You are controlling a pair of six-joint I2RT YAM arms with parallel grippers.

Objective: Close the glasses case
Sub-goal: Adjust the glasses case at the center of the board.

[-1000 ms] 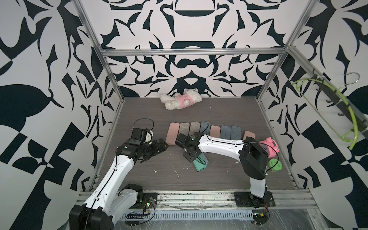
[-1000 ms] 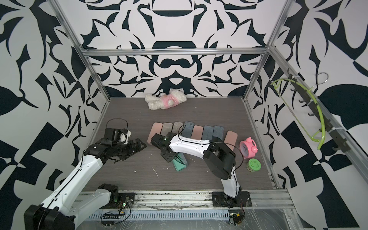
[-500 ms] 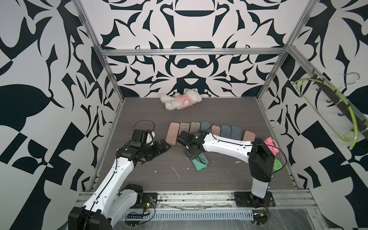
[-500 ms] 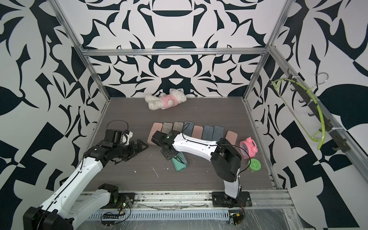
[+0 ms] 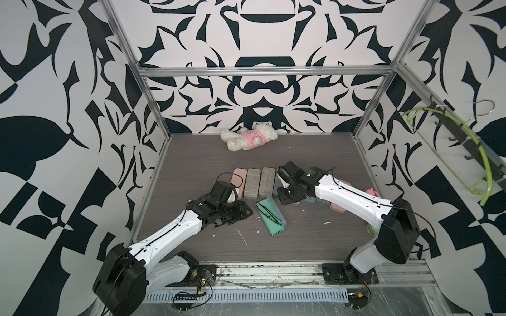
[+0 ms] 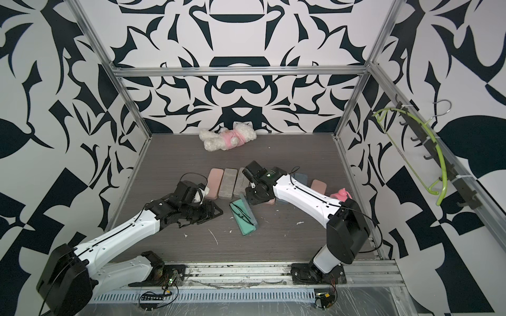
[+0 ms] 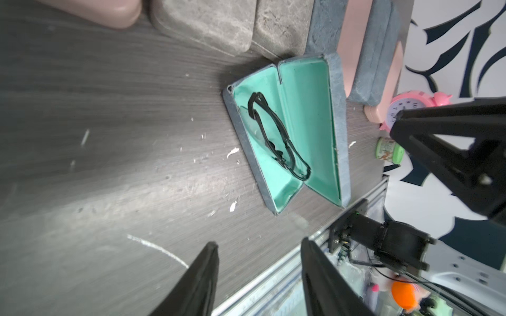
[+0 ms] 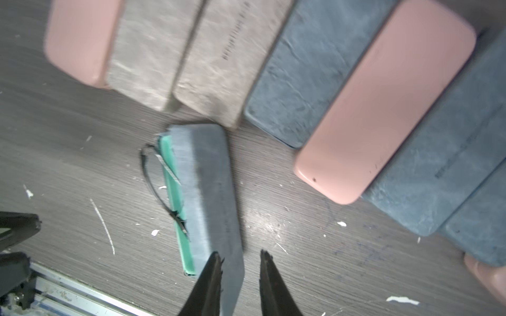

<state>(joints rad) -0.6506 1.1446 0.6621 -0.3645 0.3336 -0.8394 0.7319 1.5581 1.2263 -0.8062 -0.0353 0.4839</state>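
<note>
Left gripper [image 5: 243, 214] and right gripper [image 5: 283, 199]: in both top views they flank the glasses case [image 5: 273, 227]. It lies on the table [image 5: 315, 246] in front of a row of closed cases [image 5: 252, 183], lid raised. The right gripper sits at its far end, close to the lid.

Left wrist view: left gripper [image 7: 258, 243] jaws partly apart, nothing between them. The glasses case [image 7: 309, 123] is open, with glasses [image 7: 276, 139] on the mint lining.

Right wrist view: right gripper [image 8: 241, 255] jaws narrowly apart, clamping nothing. A lid corner shows in the gap; contact cannot be told.
</note>
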